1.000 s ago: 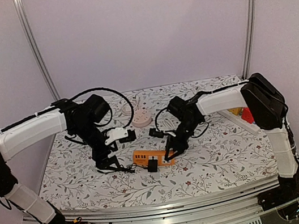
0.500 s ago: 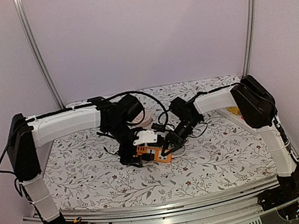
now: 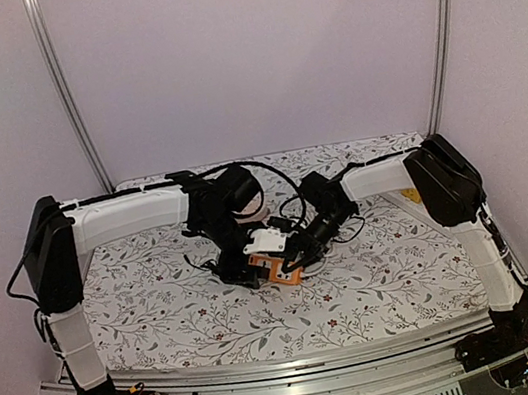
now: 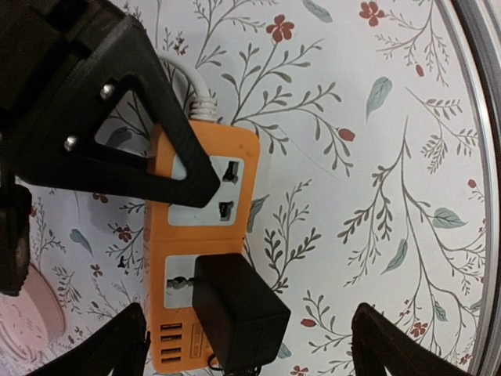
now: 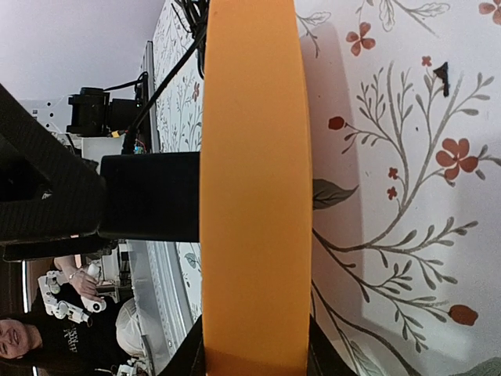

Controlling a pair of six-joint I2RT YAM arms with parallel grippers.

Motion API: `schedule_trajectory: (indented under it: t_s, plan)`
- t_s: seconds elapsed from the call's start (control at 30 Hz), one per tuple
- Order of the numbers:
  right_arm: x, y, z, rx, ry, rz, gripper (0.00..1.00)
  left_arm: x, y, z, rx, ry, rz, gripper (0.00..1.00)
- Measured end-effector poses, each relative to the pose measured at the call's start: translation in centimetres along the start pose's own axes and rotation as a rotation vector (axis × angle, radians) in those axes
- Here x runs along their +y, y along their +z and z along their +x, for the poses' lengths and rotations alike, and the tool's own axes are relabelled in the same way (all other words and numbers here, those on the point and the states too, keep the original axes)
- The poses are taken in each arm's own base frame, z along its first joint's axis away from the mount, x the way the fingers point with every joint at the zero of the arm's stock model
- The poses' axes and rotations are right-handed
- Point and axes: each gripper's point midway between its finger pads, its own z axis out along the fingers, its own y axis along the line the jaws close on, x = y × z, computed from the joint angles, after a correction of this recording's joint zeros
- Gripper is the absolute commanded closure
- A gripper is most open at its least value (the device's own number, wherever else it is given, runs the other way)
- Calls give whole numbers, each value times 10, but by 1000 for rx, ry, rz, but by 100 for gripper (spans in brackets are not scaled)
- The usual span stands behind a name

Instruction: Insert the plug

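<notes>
Since one second ago, my left arm has swung in from the left part of the surface (image 4: 376, 157) and now sits directly over the power strip (image 4: 249, 153). The strip itself has shifted a little toward the rear. Over the last half second the change is only slight.

1. Left claw (image 4: 249, 317): spread wide, gripping nothing. Its two fingers stand on either side of the plug (image 4: 235, 309), with clear space on both sides.
2. Right claw (image 5: 252, 352): closed across the thickness of the power strip, bracing it. In the left wrist view one of its fingers overlaps the cable (image 4: 202, 94) end of the strip.
3. Governing relation: in the left wrist view the long axis of the strip runs top to bottom, and my left fingers open across that axis. The plug lies straight ahead of the left claw, between the fingers, so the left arm is the nearer one.

Plug: a black, blocky adapter body sitting on the socket face farthest from the cable, next to the small ports at the strip end. In the right wrist view its body butts against the strip face. I cannot tell whether the pins are fully home.

Power strip: orange housing with white socket faces. One free socket (image 4: 223, 188) shows beside the right finger.

Judgement: insertion looks nearly complete. A firm press along the pin direction would confirm seating.
</notes>
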Motion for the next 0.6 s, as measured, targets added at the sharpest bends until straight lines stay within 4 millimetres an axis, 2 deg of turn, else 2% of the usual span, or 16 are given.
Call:
schedule_trajectory:
  t_s: [0.1,0.13,0.37,0.43,0.6]
  plan:
    - [-1,1,-1,-1,12,-11,78,3,-6,3,-18,8,13,6]
    - [-1,1,-2,-2,17,-17,78,6,-7,7,-23,4,15,1]
    - [-2,2,-6,-5,38,-42,78,41,-16,59,-25,-35,-34,1]
    - [-1,2,-6,-5,39,-43,78,43,-11,63,-20,-24,-41,0]
    - [-1,2,-6,-5,48,-48,78,37,18,68,-9,4,-15,4]
